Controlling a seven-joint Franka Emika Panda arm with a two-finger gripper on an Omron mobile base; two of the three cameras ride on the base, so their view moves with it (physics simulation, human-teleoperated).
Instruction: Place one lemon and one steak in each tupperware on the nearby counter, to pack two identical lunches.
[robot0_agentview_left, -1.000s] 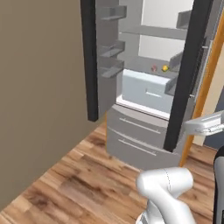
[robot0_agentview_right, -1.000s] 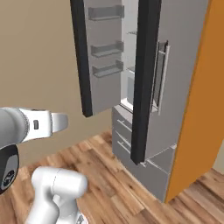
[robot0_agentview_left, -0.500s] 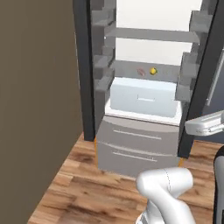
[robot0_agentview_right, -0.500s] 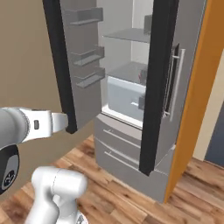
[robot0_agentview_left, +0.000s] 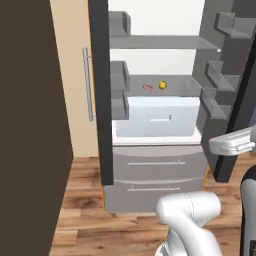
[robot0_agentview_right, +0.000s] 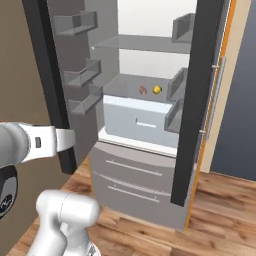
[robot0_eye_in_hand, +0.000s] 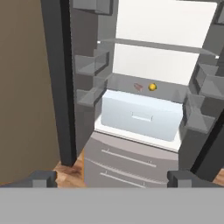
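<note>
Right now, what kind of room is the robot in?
Most likely a kitchen: it faces an open fridge with grey shelves and door bins, a lemon and a steak on the middle shelf, freezer drawers below, and a wooden plank floor.

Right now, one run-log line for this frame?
phase: facing open fridge | gripper: open, empty | lemon, steak: on fridge shelf, apart | next: likely reach in

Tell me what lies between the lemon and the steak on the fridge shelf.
Nothing: the hand view shows bare grey shelf between the lemon and the steak, which lie side by side, slightly apart.
</note>
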